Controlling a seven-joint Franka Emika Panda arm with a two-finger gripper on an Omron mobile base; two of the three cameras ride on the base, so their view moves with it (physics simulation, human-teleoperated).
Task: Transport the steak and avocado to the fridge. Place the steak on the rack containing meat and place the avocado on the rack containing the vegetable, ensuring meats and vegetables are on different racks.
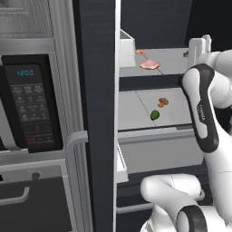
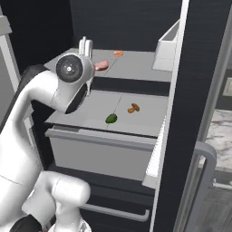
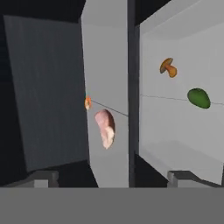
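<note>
Fingers (image 3: 112, 177) stood spread and empty; withdrawing carelessly, the arm could clip the steak (image 1: 150, 65) or avocado (image 1: 155, 115) off their shelves.

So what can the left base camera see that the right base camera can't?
The left base view alone has the black microwave with its lit clock, left of the fridge.

The right base view alone has a curved grey handle and a strip of marbled counter at the far right.

Both show the steak beside the tiny orange morsel on the upper shelf, and the avocado near the mushroom piece on the lower shelf. The white arm is in both too.
</note>
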